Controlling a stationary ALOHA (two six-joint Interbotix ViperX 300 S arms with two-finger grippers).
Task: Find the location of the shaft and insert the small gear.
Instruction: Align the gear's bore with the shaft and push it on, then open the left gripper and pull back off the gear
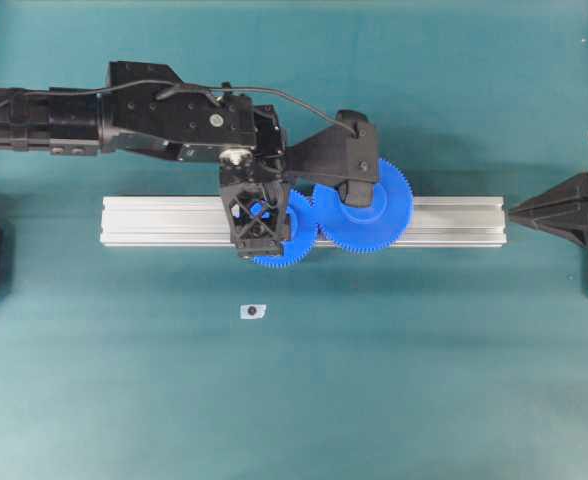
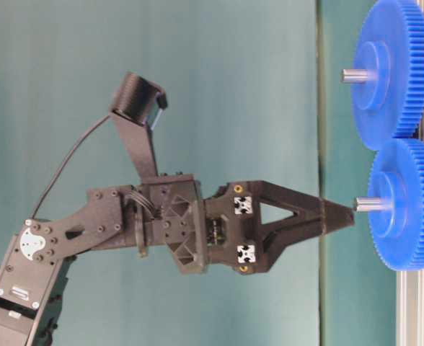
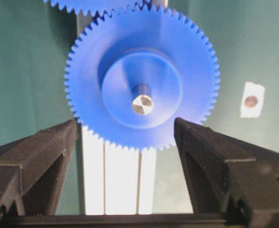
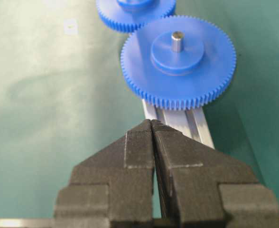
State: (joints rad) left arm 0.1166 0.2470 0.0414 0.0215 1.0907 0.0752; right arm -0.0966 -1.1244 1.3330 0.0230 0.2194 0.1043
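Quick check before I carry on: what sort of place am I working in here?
Most likely a lab test bench for assembly practice, not a factory line. A plain teal table surface carries a silver extruded aluminium rail with two blue plastic toothed gears on metal pins, between two black robot arms.

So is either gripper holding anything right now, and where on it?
Nothing is held: the left gripper stands open around empty space before the small gear; the right gripper is shut, empty.

small gear [image 1: 292,238]: my left gripper [image 1: 261,238] covers most of it from overhead.
large gear [image 3: 97,4]: my left wrist view's top edge cuts it to a strip of teeth.
white tag [image 1: 252,312]: too small to read.
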